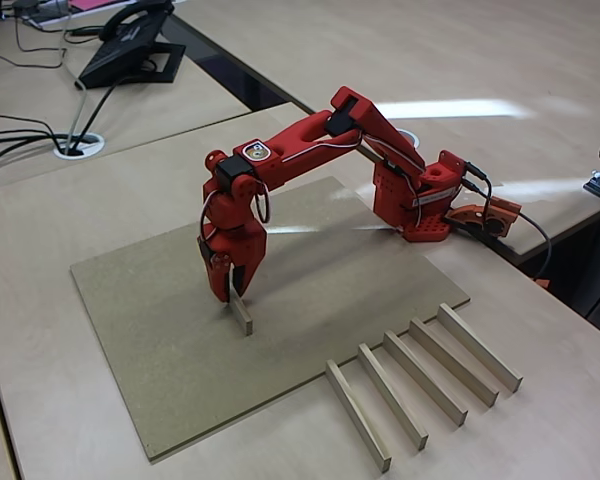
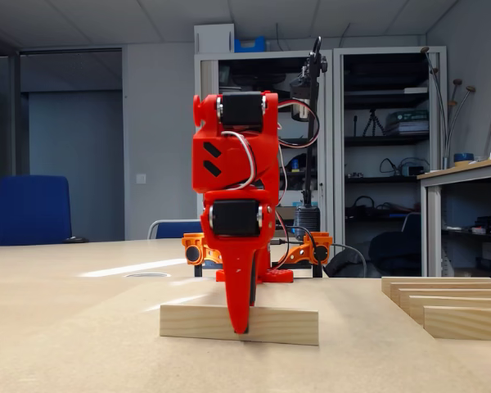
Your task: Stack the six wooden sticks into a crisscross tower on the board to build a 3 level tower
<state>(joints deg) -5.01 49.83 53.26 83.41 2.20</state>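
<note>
Bright red plastic on the arm, faintly shiny with fine printed layering, and the fingers are the same plastic. The stick between them is pale bare wood, smooth, unvarnished, with soft grain. Five more sticks lie alongside in that same light raw wood. The board is brownish fibreboard, dead matt and slightly fuzzy. The worktop is paler, wood-look laminate, glossy enough to throw back light streaks.
</note>
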